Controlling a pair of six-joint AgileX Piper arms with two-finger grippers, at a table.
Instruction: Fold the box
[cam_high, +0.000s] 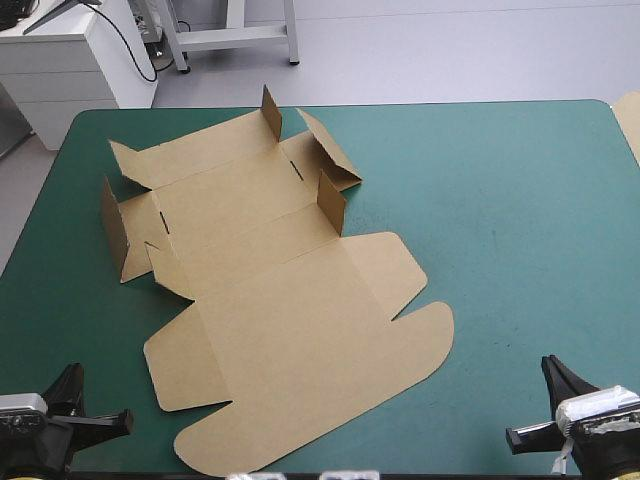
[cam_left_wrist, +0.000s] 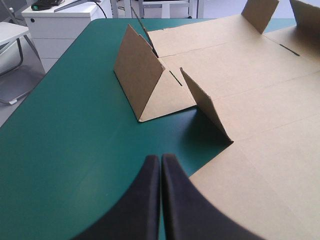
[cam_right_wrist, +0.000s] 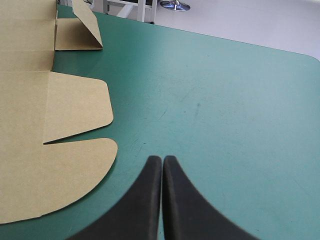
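Observation:
The brown box (cam_high: 270, 300) lies as a cut sheet on the teal-green table, mostly flat, its lid panel toward the near edge. Several small flaps at the far end stand raised, among them one at the left (cam_high: 113, 225) and one in the middle (cam_high: 331, 201). My left gripper (cam_high: 95, 420) rests at the near left corner, shut and empty; in its wrist view the left gripper (cam_left_wrist: 161, 162) points at the raised side flap (cam_left_wrist: 137, 77) and the sheet (cam_left_wrist: 260, 125). My right gripper (cam_high: 530, 410) sits at the near right, shut; the right gripper (cam_right_wrist: 162, 162) has the lid's rounded flaps (cam_right_wrist: 75, 112) beside it.
An edge of more brown board (cam_high: 630, 120) shows at the table's right edge. Bare teal-green cover (cam_high: 520, 220) spreads over the right half of the table. A white cabinet (cam_high: 70, 60) stands beyond the far left corner.

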